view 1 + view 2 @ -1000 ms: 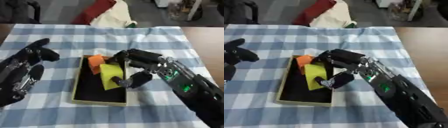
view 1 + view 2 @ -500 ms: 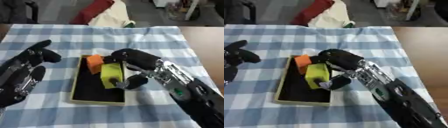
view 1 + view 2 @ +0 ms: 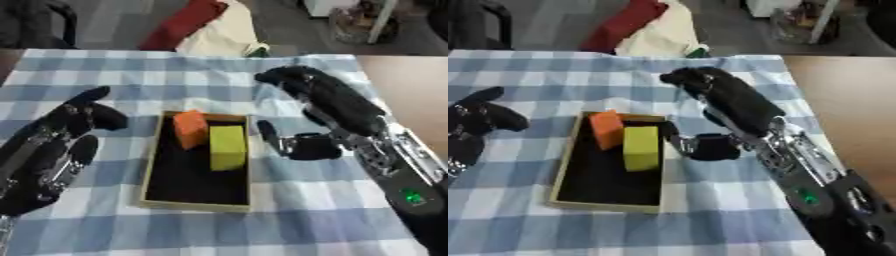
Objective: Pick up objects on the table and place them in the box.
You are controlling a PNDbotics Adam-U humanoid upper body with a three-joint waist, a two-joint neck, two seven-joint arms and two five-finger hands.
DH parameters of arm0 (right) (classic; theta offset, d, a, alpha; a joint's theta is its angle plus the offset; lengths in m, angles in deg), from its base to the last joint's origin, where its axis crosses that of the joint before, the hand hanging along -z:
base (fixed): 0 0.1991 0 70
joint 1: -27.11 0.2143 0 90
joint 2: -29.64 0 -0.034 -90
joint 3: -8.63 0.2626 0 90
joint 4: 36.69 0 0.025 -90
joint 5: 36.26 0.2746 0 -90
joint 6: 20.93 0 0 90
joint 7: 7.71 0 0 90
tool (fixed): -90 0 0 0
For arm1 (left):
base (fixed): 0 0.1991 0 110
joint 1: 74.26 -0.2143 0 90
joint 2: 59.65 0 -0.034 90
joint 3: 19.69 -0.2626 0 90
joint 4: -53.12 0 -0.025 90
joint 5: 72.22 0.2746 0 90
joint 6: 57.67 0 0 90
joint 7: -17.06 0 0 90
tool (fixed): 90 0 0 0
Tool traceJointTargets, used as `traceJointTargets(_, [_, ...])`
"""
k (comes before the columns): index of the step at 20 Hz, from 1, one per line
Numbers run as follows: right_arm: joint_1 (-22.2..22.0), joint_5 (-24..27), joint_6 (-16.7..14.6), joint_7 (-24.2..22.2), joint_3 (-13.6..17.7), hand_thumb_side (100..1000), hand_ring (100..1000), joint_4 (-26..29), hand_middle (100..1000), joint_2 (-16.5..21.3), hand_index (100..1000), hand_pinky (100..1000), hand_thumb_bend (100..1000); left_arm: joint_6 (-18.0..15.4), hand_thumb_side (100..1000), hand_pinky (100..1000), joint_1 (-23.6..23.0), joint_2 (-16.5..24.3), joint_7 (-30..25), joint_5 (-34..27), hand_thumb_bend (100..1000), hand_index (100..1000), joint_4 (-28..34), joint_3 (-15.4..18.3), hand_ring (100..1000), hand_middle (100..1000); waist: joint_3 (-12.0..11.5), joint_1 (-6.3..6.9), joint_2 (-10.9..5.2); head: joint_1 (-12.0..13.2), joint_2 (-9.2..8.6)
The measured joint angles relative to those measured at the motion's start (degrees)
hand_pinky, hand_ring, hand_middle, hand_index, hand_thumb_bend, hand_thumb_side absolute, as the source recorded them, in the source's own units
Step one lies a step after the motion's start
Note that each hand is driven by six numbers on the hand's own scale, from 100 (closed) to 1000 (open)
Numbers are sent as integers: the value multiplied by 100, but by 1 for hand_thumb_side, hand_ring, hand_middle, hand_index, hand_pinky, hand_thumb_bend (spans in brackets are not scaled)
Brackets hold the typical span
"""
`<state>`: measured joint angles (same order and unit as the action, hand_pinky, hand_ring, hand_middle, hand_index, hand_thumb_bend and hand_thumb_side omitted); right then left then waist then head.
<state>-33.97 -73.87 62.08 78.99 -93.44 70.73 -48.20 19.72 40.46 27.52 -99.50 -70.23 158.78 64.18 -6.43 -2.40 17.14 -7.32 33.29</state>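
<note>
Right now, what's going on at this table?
The right hand hangs open beside the box, holding nothing. A yellow block and an orange block sit inside the box, next to each other. The left hand is idle and open at the left edge. I can't see any other loose objects on the checked tablecloth.

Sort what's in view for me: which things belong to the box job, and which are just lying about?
Job:
box
orange block, in the box
yellow block, in the box beside the orange one
right hand, open beside the box
left hand, open at the left

Lying about:
red and cream cloth beyond the table
checked tablecloth
</note>
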Motion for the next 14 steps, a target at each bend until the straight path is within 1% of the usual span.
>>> traceJointTargets(1, [-114, 355, 110, 170, 141, 641, 818, 176, 771, 30, 924, 870, 100, 4, 730, 800, -6, 0, 14, -8, 100, 1000, -1, 0, 763, 714, 17, -9, 0, 14, 4])
traceJointTargets(2, [-224, 681, 195, 343, 274, 703, 809, 312, 756, 44, 909, 868, 100, 8, 733, 799, -9, 0, 34, -25, 100, 1000, -1, 1, 764, 715, 28, -17, -1, 23, 16])
traceJointTargets(3, [-335, 992, 255, 530, 405, 660, 804, 419, 748, 43, 902, 867, 100, 9, 731, 799, -16, 0, 56, -48, 100, 1000, -1, 1, 764, 715, 36, -18, -1, 44, 26])
traceJointTargets(4, [-439, 1260, 286, 706, 524, 662, 803, 486, 746, 35, 900, 867, 100, 15, 731, 799, -28, -1, 77, -66, 100, 1000, -1, 2, 764, 715, 43, -16, -1, 67, 41])
traceJointTargets(6, [-611, 1660, 293, 983, 713, 722, 794, 552, 733, -24, 892, 866, 100, 19, 731, 798, -54, -2, 120, -108, 100, 1000, 0, 3, 763, 714, 50, -8, -1, 118, 48])
traceJointTargets(9, [-922, 2057, 285, 1280, 942, 789, 781, 588, 711, -296, 881, 862, 100, 29, 735, 797, -70, -15, 201, -182, 100, 996, 0, 15, 760, 709, 69, 19, -1, 235, 99])
traceJointTargets(12, [-1134, 2365, 283, 1478, 1083, 802, 775, 596, 702, -594, 877, 860, 100, 39, 743, 797, -108, -51, 289, -256, 100, 996, 1, 34, 760, 710, 75, 37, -1, 338, 223])
traceJointTargets(14, [-1233, 2510, 283, 1542, 1131, 809, 775, 596, 700, -744, 876, 862, 100, 51, 751, 798, -124, -55, 319, -282, 100, 997, 2, 35, 761, 710, 76, 35, -1, 363, 319])
